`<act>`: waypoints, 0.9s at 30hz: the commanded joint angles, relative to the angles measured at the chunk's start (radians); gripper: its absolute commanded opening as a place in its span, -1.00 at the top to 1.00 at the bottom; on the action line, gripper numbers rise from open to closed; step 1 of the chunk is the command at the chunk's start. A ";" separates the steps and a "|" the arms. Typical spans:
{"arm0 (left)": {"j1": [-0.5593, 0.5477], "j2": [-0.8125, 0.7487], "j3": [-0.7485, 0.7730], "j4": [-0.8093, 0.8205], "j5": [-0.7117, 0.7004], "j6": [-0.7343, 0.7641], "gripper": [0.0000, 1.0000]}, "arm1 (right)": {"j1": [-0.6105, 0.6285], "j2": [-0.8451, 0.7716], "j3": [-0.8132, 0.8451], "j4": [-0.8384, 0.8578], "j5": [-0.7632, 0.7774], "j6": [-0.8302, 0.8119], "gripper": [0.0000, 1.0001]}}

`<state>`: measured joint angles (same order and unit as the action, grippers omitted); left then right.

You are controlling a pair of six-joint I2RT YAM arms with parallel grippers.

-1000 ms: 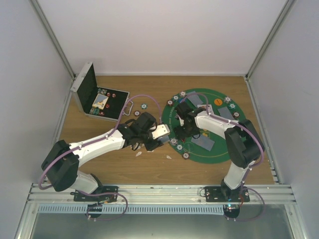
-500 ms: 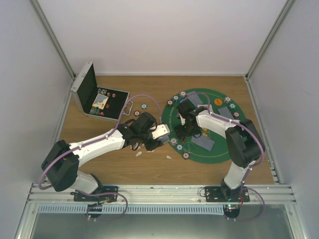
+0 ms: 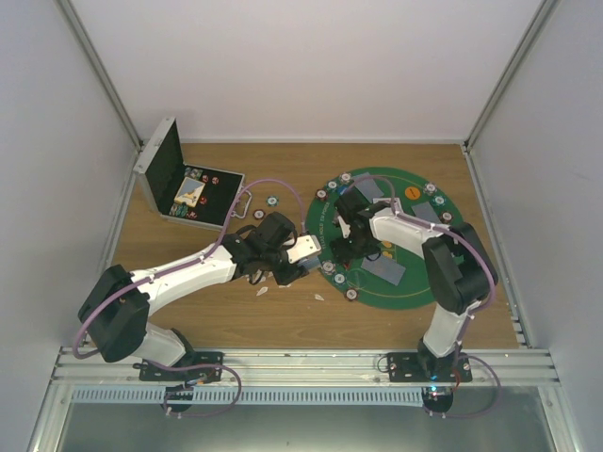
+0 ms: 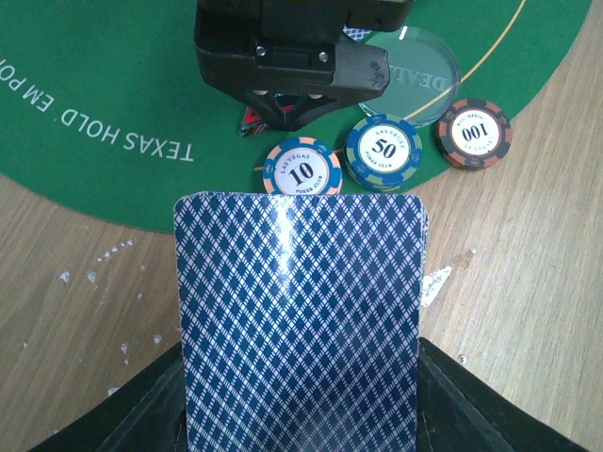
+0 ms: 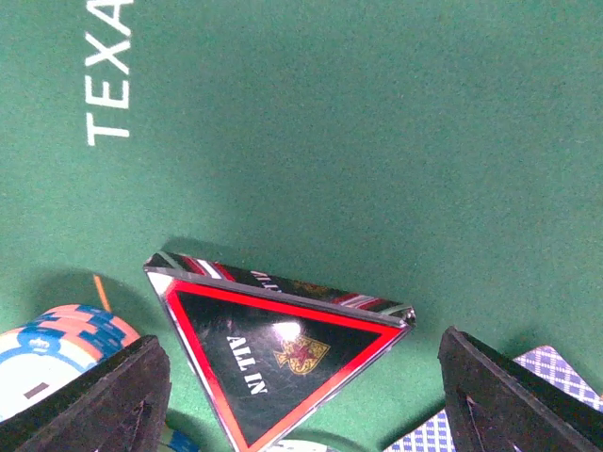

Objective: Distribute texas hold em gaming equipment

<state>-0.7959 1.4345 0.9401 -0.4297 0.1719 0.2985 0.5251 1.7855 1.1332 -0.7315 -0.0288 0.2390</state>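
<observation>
Pinching the card [image 4: 297, 311] by its end, left tool [image 4: 300, 407] is part shut; looks thin, bendy, slick. Right tool [image 5: 301, 395], apart, straddles the token [image 5: 283, 344]: stiff, glossy, grab its sides.

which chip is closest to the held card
The orange 10 chip, just beyond the top edge of the card; the blue 50 and dark 100 lie farther.

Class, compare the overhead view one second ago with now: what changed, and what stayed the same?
The right arm shifted slightly left at its elbow; little else. The open right gripper stays over the triangular token, the left gripper stays part shut on the playing card. Chips, case and mat unmoved.
</observation>
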 commanded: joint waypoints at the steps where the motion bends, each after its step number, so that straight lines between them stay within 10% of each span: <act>1: 0.004 -0.031 -0.004 0.045 0.003 -0.002 -0.11 | -0.007 0.038 0.002 0.013 0.014 -0.015 -0.57; 27: 0.004 -0.031 -0.008 0.046 -0.006 -0.004 -0.10 | -0.025 0.063 0.055 -0.002 0.044 -0.030 -0.22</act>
<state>-0.7959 1.4300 0.9401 -0.4297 0.1711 0.2985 0.5159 1.8404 1.1667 -0.7490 -0.0013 0.2138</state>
